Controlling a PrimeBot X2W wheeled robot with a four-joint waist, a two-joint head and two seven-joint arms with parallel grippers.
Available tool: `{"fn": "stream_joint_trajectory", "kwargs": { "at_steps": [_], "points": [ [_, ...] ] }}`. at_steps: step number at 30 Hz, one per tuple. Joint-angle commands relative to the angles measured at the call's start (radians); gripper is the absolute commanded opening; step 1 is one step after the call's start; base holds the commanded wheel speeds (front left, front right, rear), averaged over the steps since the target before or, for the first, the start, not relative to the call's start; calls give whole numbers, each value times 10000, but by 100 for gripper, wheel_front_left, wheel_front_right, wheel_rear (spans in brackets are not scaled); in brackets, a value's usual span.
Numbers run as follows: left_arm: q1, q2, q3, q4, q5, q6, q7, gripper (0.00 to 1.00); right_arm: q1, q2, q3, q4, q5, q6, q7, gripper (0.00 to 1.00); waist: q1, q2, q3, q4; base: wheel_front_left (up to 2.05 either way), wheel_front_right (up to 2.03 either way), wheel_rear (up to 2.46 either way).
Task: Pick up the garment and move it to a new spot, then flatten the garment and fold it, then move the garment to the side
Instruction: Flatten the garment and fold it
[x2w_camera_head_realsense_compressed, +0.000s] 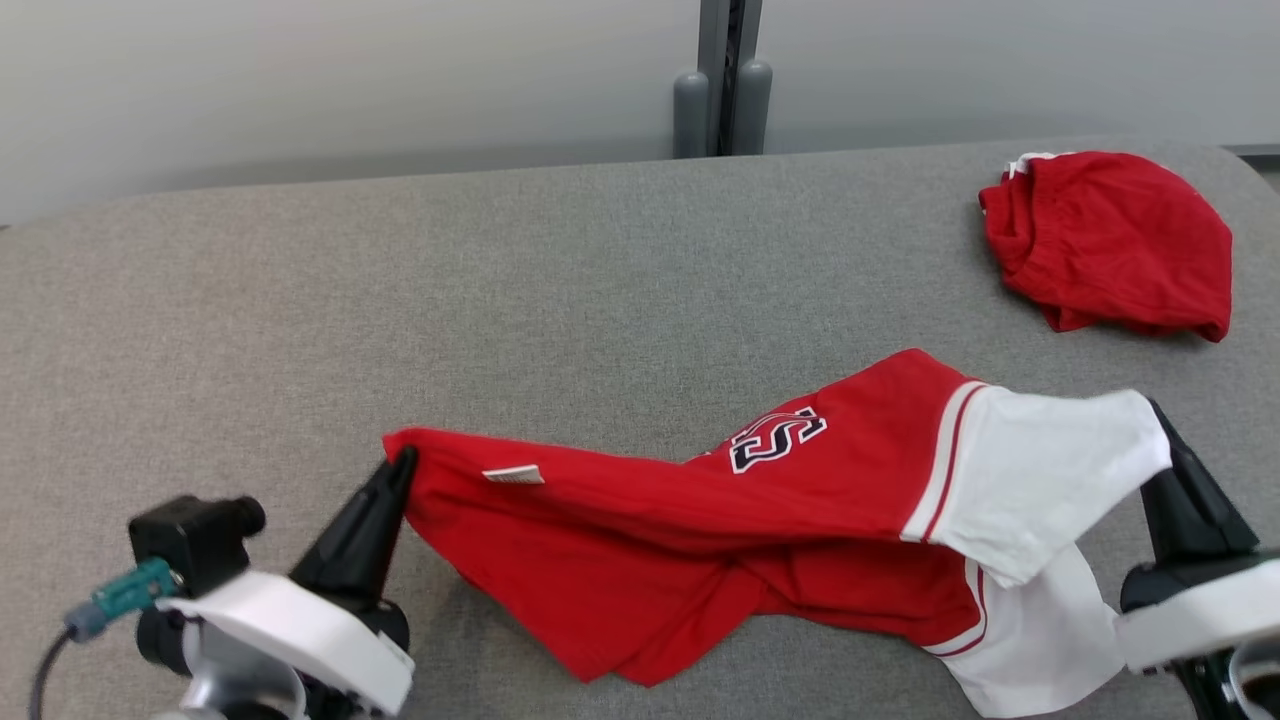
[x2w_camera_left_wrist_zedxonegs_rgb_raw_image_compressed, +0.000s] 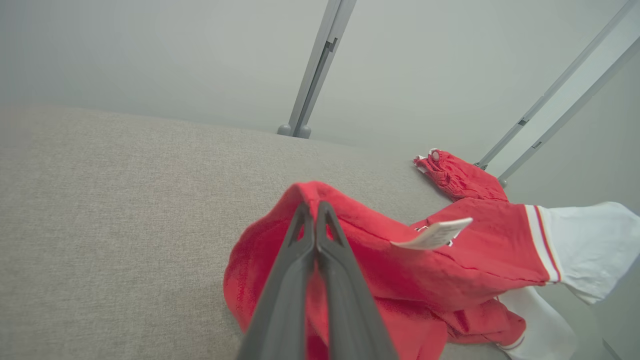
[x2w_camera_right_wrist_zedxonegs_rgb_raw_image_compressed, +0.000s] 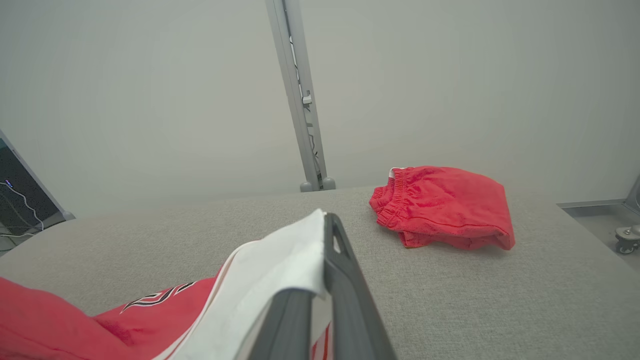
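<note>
We see the red jersey with white sleeves (x2w_camera_head_realsense_compressed: 700, 520) stretched across the lower middle of the frame, over the grey cloth-covered tabletop (x2w_camera_head_realsense_compressed: 500, 300). Our left claw (x2w_camera_head_realsense_compressed: 403, 462) pinches its red edge at lower left. Our right claw (x2w_camera_head_realsense_compressed: 1163, 425) is clamped on a white sleeve at lower right. A crumpled pair of red shorts (x2w_camera_head_realsense_compressed: 1110, 240) lies well apart at upper right, and a grey metal post (x2w_camera_head_realsense_compressed: 722, 80) stands behind at top centre.

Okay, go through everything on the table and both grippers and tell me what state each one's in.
jersey: unfolded, twisted, held at both ends, middle sagging onto the table.
left gripper: shut on the jersey's red end.
right gripper: shut on the jersey's white sleeve.
red shorts: bunched, lying free at the table's far right.
</note>
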Motion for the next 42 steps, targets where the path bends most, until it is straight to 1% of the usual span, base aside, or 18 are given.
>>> {"fn": "stream_joint_trajectory", "kwargs": {
  "at_steps": [1, 2, 4, 9, 11, 13, 14, 19, 21, 23, 24, 27, 30, 33, 36, 38, 40, 42],
  "points": [
    [-438, 127, 101, -36, 18, -82, 13, 0, -351, -160, 54, -66, 55, 4, 35, 0, 0, 0, 121, -27, 0, 0, 0],
    [-643, 128, 106, 18, -99, -148, 45, 0, -561, -204, 168, -28, 175, 4, 95, 0, 0, 0, 214, -30, 0, 0, 0],
    [-1215, 433, 174, 227, -1, -281, 123, 0, -1155, -507, 399, 154, 237, 4, 194, 0, 0, 0, 452, -25, 0, 0, 0],
    [-3503, 879, 363, 1254, -315, -640, 249, 0, -3430, -963, 1106, 959, 773, 2, 238, 0, 0, 0, 1190, -34, 0, 0, 0],
    [-4607, 1224, 285, 1935, -227, -753, 355, 0, -4587, -1211, 1433, 1472, 959, 5, 308, 0, 0, 0, 1569, -46, 0, 0, 0],
    [-5879, 1399, 177, 2679, -370, -853, 414, 0, -5892, -1359, 1797, 2108, 1327, 5, 368, 0, 0, 0, 2001, -57, 0, 0, 0],
    [-6528, 1634, 62, 3071, -247, -876, 466, 0, -6600, -1475, 1999, 2420, 1390, 5, 421, 0, 0, 0, 2245, -71, 0, 0, 0],
    [-9778, 2144, -620, 5030, -332, -956, 400, 0, -10148, -1746, 2933, 4071, 1859, 4, 491, 0, 0, 0, 3490, -89, 0, 0, 0],
    [-11095, 2315, -982, 5631, -516, -962, 236, 0, -11652, -1960, 3337, 4690, 1757, 5, 488, 0, 0, 0, 3989, -66, 0, 0, 0],
    [-12248, 2435, -1334, 6250, -784, -954, 45, 0, -13049, -1994, 3551, 5344, 1865, 2, 348, 0, 0, 0, 4400, -44, 0, 0, 0],
    [-12248, 2435, -1334, 6250, -784, -954, 45, 0, -13049, -1994, 3551, 5344, 1865, 2, 348, 0, 0, 0, 4400, -44, 0, 0, 0],
    [-13932, 2643, -1763, 7251, -936, -957, -379, 0, -14984, -2027, 3780, 6391, 1786, 4, 40, 0, 0, 0, 4808, -27, 0, 0, 0],
    [-15343, 2791, -2236, 8055, -1021, -958, -1082, 0, -16761, -1965, 3857, 7468, 1653, 2, -539, 0, 0, 0, 5001, -77, 0, 0, 0],
    [-16493, 2908, -2481, 8792, -1088, -953, -1868, 0, -18262, -1918, 3751, 8391, 1333, 2, -1382, 0, 0, 0, 5139, -121, 0, 0, 0],
    [-17196, 2834, -2821, 9395, -1378, -952, -2262, 0, -19079, -1678, 3790, 9192, 1266, 2, -1899, 0, 0, 0, 5263, -149, 0, 0, 0],
    [-17368, 2779, -3178, 9660, -1748, -952, -2337, 0, -19383, -1551, 4173, 9462, 1372, 2, -1950, 0, 0, 0, 5280, -156, 0, 0, 0],
    [-17209, 2843, -3493, 9893, -2167, -952, -2283, 0, -19267, -1539, 4530, 9633, 1558, 2, -1959, 0, 0, 0, 5253, -158, 0, 0, 0],
    [-16770, 2873, -4030, 10023, -2607, -953, -1960, 0, -18935, -1541, 4856, 9762, 1835, 2, -1941, 0, 0, 0, 5233, -174, 0, 0, 0]
  ]
}}
